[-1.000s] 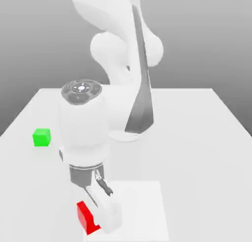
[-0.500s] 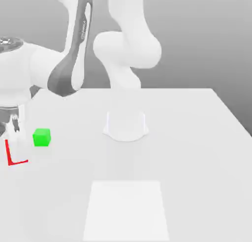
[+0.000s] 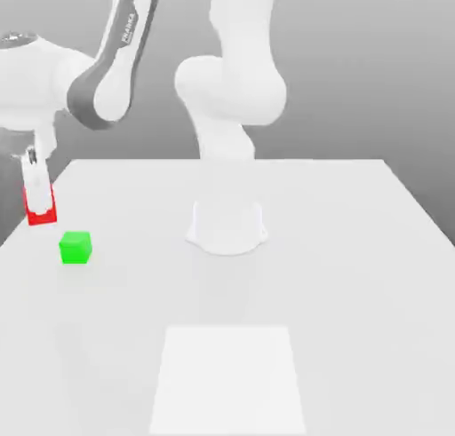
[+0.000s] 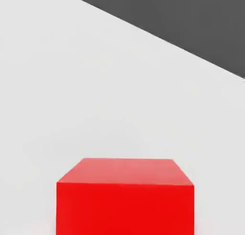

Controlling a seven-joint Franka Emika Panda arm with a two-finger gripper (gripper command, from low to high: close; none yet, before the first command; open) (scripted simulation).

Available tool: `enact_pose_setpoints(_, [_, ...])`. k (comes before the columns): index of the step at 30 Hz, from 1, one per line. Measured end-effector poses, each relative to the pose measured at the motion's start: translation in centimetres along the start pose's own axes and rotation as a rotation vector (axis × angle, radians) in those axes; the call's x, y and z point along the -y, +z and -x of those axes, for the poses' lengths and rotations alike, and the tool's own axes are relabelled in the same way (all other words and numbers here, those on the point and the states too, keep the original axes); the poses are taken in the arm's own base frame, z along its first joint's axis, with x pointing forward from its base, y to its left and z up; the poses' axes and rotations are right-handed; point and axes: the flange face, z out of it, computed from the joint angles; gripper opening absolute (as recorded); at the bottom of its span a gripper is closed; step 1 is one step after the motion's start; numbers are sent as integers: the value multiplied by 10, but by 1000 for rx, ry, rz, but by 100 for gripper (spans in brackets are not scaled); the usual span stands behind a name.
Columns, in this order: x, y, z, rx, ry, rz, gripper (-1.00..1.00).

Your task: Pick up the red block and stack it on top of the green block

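My gripper (image 3: 39,205) hangs at the exterior view's far left, its white fingers (image 3: 35,187) shut on the red block (image 3: 42,216), which peeks out red behind and below them. The block is held in the air above the table. The green block (image 3: 75,247) rests on the table just below and slightly to the right of the held block in that view, apart from it. In the hand view the red block (image 4: 125,195) sits close to the camera with the white table behind it.
The arm's white base (image 3: 227,225) stands at the middle back of the white table (image 3: 338,274). A paler square patch (image 3: 227,379) marks the table's front. Past the table edge in the hand view lies dark floor (image 4: 191,18).
The arm swung from the front middle of the table to the far left with the red block. Over the last half second the block rose to just above and left of the green block.
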Motion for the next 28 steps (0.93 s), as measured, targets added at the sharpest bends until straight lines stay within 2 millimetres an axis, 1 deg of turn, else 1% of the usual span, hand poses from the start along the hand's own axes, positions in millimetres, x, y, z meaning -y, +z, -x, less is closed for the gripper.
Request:
enact_pose_setpoints(3, [-30, 9, -3, 48, 4, -22, -100])
enact_pose_setpoints(5, [-40, 14, -3, 67, 5, -35, -100])
enact_pose_setpoints(18, [-37, 48, -2, 77, 7, -55, -100])
enact_pose_setpoints(28, [-37, 78, 4, 75, -5, -40, -100])
